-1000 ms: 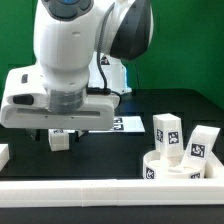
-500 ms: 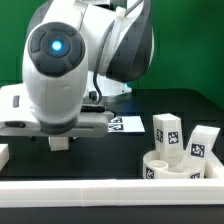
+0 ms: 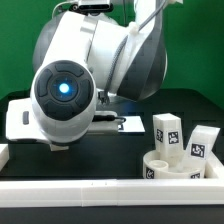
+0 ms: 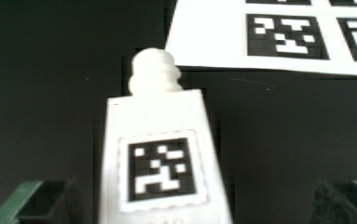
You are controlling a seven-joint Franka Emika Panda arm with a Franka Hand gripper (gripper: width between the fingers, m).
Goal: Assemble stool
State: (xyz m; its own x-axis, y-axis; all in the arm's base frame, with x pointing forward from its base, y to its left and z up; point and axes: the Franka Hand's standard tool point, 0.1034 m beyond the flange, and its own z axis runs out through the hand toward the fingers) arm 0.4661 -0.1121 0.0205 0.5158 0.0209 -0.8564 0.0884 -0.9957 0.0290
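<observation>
Stool leg (image 4: 157,150) is lying flat on the black table (image 4: 33,100), tag side up, right under the wrist camera. Its peg end points at the marker board (image 4: 281,40) and stops right by the board's near corner; can't tell if they touch. The claw (image 4: 189,203) is spread wide, with its dark fingers (image 4: 29,200) on either side of the leg's blunt end. There's a strip of bare table between each one and the leg's long edges, so nothing's gripped.

From the exterior view, the arm (image 3: 80,70) fills the middle and blocks that leg and the claw. Over on the exterior view's right, the round seat (image 3: 172,172) sits just behind the long white rail (image 3: 90,190) running along the front edge. A second leg (image 3: 166,133) and a third leg (image 3: 202,143) stand at the seat's far rim, close together, one upright and the other leaning. Between the arm and that cluster there's open black table.
</observation>
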